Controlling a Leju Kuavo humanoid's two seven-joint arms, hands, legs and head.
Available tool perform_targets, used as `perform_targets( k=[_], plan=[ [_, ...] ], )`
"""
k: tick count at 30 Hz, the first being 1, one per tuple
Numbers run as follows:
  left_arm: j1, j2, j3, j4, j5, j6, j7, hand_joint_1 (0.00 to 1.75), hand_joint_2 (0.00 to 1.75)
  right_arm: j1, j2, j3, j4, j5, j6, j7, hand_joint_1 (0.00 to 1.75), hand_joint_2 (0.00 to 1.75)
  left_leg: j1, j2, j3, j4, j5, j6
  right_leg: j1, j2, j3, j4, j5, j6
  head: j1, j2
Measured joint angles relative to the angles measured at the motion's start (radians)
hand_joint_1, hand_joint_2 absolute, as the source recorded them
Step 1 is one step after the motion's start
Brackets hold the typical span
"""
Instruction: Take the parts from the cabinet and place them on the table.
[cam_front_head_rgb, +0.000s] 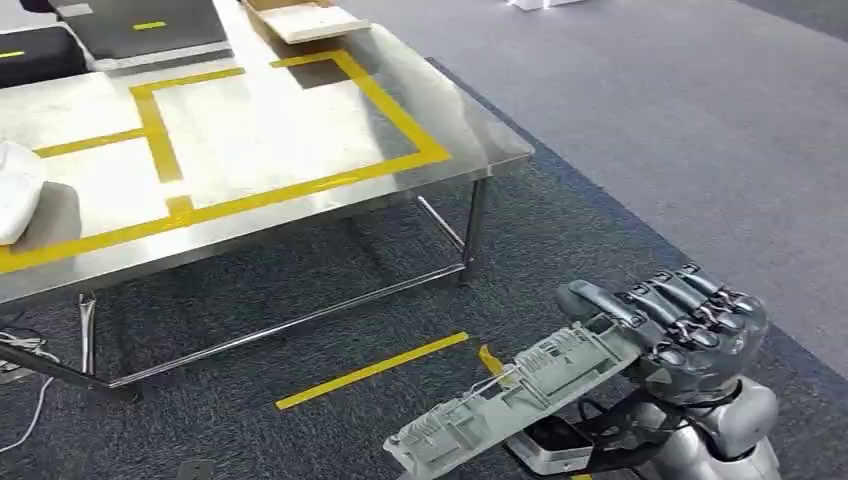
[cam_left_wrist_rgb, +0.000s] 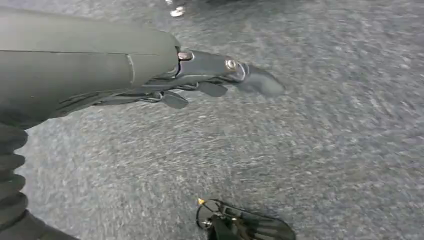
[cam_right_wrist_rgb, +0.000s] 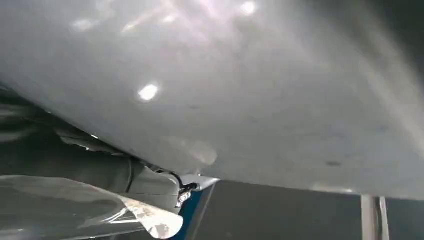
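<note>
Head view, left to right. A white object (cam_front_head_rgb: 18, 190) is lying at the left edge of the steel table (cam_front_head_rgb: 480, 150), beside the yellow tape lines (cam_front_head_rgb: 160, 140) that are dividing the tabletop into rectangles. A pale flat board (cam_front_head_rgb: 305, 20) is sitting at the table's far edge. A yellow tape strip (cam_front_head_rgb: 372, 370) is running across the dark carpet (cam_front_head_rgb: 300, 290) in front of the table. Low on the right, my right hand (cam_front_head_rgb: 680, 325) is gripping one end of the part (cam_front_head_rgb: 520, 390), a long grey ribbed plastic panel; I am holding it above the carpet, well apart from the table, tilted down toward the left. In the left wrist view, my left hand (cam_left_wrist_rgb: 210, 80) is hanging over the carpet, fingers apart and holding nothing.
</note>
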Motion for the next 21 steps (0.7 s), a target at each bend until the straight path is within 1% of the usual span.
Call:
perform_targets(
  k=[1, 2, 3, 4, 5, 6, 7, 8, 12, 14, 17, 18, 19, 21],
  plan=[
    [0.000, 0.000, 0.000, 0.000, 0.000, 0.001, 0.001, 0.00, 1.75, -0.005, 0.000, 0.001, 0.006, 0.000, 0.000, 0.000, 1.75, 1.75, 0.000, -0.014, 0.002, 0.001, 0.000, 0.000, 0.000, 0.002, 0.022, -0.057, 0.044, -0.002, 0.001, 0.000],
    [0.000, -0.001, 0.000, 0.000, -0.001, 0.002, 0.002, 0.00, 1.75, -0.009, 0.001, 0.002, 0.011, 0.000, 0.000, 0.001, 1.75, 1.75, 0.001, -0.030, 0.004, 0.002, 0.000, -0.001, -0.002, 0.014, 0.066, -0.156, 0.103, -0.004, 0.000, 0.000],
    [-0.001, -0.002, 0.000, 0.000, -0.001, 0.002, 0.002, 0.00, 1.75, -0.014, 0.001, 0.003, 0.014, 0.000, 0.000, 0.001, 1.75, 1.75, 0.002, -0.038, 0.005, 0.005, -0.003, -0.004, -0.003, 0.037, 0.104, -0.244, 0.145, -0.006, 0.001, 0.000],
    [-0.001, -0.002, 0.000, 0.000, -0.002, 0.001, 0.005, 0.00, 1.75, -0.019, 0.001, 0.005, 0.020, 0.000, 0.000, 0.003, 1.75, 1.75, -0.002, -0.045, 0.001, 0.008, -0.003, -0.009, -0.004, 0.061, 0.111, -0.268, 0.126, -0.008, 0.000, 0.000],
    [-0.001, -0.002, 0.000, 0.000, -0.004, 0.001, 0.015, 0.00, 1.75, -0.023, 0.003, 0.007, 0.025, -0.001, 0.000, 0.006, 1.75, 1.75, 0.000, -0.056, -0.009, 0.015, -0.003, -0.013, -0.005, 0.062, 0.130, -0.290, 0.123, -0.011, 0.000, 0.000],
    [0.002, -0.001, 0.000, 0.000, -0.010, 0.000, 0.022, 0.00, 1.75, -0.023, 0.003, 0.010, 0.029, -0.008, 0.000, 0.007, 1.75, 1.75, 0.002, -0.058, -0.012, 0.011, 0.001, -0.020, -0.002, 0.060, 0.128, -0.291, 0.126, -0.014, -0.003, 0.000],
    [0.006, 0.000, 0.000, 0.000, -0.012, 0.000, 0.031, 0.00, 1.75, -0.025, 0.004, 0.012, 0.034, -0.018, 0.000, 0.011, 1.75, 1.75, 0.003, -0.059, -0.013, 0.015, 0.001, -0.011, -0.003, 0.060, 0.127, -0.292, 0.129, -0.012, 0.001, 0.000],
    [0.008, 0.000, 0.000, 0.000, -0.013, 0.000, 0.035, 0.00, 1.75, -0.026, 0.005, 0.014, 0.037, -0.024, 0.000, 0.013, 1.75, 1.75, 0.003, -0.058, -0.013, 0.014, 0.001, -0.009, -0.002, 0.061, 0.126, -0.292, 0.129, -0.011, -0.003, 0.000],
    [0.005, 0.002, 0.000, 0.000, -0.013, 0.000, 0.035, 0.00, 1.75, -0.033, 0.006, 0.018, 0.052, -0.028, 0.000, 0.015, 1.75, 1.75, 0.003, -0.058, -0.006, 0.003, 0.003, -0.011, -0.001, 0.061, 0.128, -0.292, 0.128, -0.014, -0.003, 0.000],
    [0.004, 0.003, 0.000, 0.000, -0.013, 0.000, 0.035, 0.00, 1.75, -0.034, 0.006, 0.020, 0.058, -0.028, 0.000, 0.015, 1.75, 1.75, 0.003, -0.057, -0.004, 0.002, 0.003, -0.011, 0.000, 0.061, 0.129, -0.291, 0.127, -0.019, -0.003, 0.000],
    [0.005, 0.003, 0.000, 0.000, -0.013, 0.000, 0.035, 0.00, 1.75, -0.034, 0.006, 0.022, 0.063, -0.028, 0.000, 0.015, 1.75, 1.75, 0.004, -0.057, -0.004, 0.000, 0.003, -0.013, 0.002, 0.061, 0.129, -0.291, 0.125, -0.021, -0.003, 0.000],
    [0.005, 0.003, 0.000, 0.000, -0.013, 0.000, 0.035, 0.00, 1.75, -0.034, 0.006, 0.022, 0.063, -0.029, 0.000, 0.015, 1.75, 1.75, 0.005, -0.057, -0.004, 0.000, 0.003, -0.018, 0.002, 0.061, 0.129, -0.291, 0.125, -0.022, -0.003, 0.000],
    [0.005, 0.003, 0.000, 0.000, -0.013, 0.000, 0.035, 0.00, 1.75, -0.034, 0.006, 0.023, 0.063, -0.029, 0.000, 0.015, 1.75, 1.75, 0.006, -0.057, -0.004, 0.000, 0.002, -0.026, 0.002, 0.061, 0.129, -0.291, 0.125, -0.022, -0.003, 0.000],
    [0.005, 0.003, 0.000, 0.000, -0.013, 0.000, 0.039, 0.00, 1.75, -0.034, 0.006, 0.024, 0.064, -0.042, 0.000, 0.013, 1.75, 1.75, 0.006, -0.057, -0.004, 0.000, 0.002, -0.027, 0.002, 0.061, 0.129, -0.291, 0.125, -0.022, -0.003, 0.000]
  ],
)
